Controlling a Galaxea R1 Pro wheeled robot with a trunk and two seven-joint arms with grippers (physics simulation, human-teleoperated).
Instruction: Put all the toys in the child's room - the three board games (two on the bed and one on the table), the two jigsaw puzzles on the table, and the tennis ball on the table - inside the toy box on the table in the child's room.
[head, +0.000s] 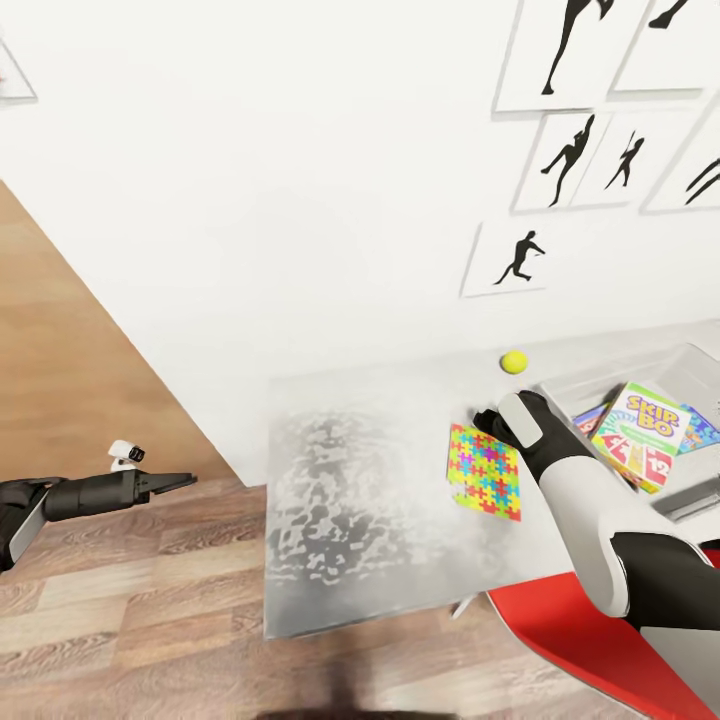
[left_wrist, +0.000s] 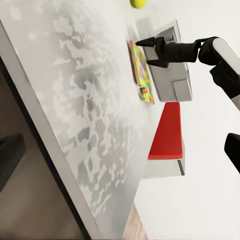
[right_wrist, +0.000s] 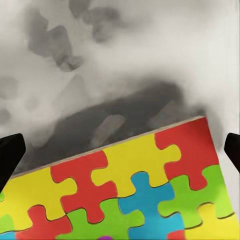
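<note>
On the table (head: 350, 520): one jigsaw puzzle (head: 485, 470), one tennis ball (head: 514, 361).

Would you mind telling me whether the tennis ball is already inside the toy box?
No, the tennis ball lies on the table near the wall, apart from the toy box.

Head camera looks down over the table (head: 380, 520); left wrist camera views it obliquely from afar; right wrist camera hovers close above the shared jigsaw puzzle (right_wrist: 130, 185).
</note>
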